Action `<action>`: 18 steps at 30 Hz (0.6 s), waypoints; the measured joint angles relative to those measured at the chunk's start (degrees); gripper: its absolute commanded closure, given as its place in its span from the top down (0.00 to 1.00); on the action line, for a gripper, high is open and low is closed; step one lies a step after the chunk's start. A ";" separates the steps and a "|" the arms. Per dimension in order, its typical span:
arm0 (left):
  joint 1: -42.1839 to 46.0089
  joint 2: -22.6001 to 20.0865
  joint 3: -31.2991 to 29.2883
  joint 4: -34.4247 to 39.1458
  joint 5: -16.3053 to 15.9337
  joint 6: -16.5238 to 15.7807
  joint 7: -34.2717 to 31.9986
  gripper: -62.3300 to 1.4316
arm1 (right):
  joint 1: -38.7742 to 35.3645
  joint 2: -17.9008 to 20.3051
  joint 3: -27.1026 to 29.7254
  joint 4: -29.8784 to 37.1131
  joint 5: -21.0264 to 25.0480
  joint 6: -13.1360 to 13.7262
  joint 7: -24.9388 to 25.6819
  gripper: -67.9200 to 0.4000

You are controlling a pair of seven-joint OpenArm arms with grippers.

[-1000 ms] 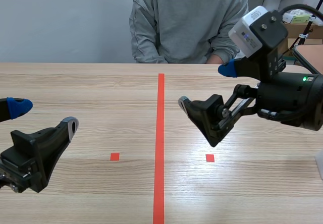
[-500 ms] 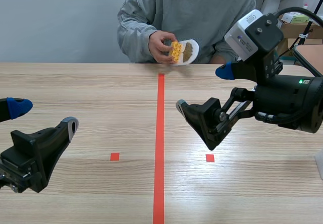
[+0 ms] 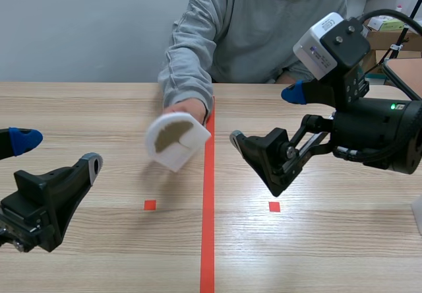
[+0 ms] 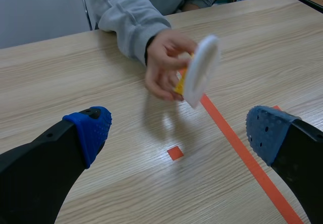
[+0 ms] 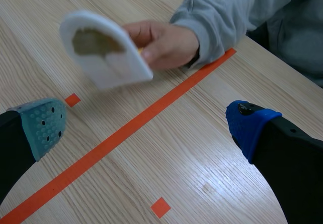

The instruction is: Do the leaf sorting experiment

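Scene view: a person's hand (image 3: 186, 110) holds a blurry white card (image 3: 181, 149) with a brownish leaf (image 3: 170, 134), yellow thing (image 4: 179, 82) half-hidden behind it. Left gripper (image 3: 59, 152) and right gripper (image 3: 268, 114) flank the card, fingers spread.

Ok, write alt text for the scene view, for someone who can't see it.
A person's hand holds a tilted white card with a brown leaf-like patch over the wooden table, just left of the orange-red centre line. The left end effector and right end effector sit open on either side, touching nothing.
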 measured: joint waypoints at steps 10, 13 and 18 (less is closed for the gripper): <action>0.00 0.00 0.00 0.00 0.00 0.00 0.00 0.92 | 0.00 0.00 0.00 0.00 0.00 0.02 -1.36 1.00; 0.00 0.00 0.00 0.00 0.00 0.00 0.00 0.92 | 0.00 0.00 0.00 -0.02 0.00 0.02 -1.92 1.00; 0.00 0.00 0.00 0.00 0.00 0.00 0.00 0.92 | 0.00 0.00 0.00 -0.02 0.00 0.02 -1.33 1.00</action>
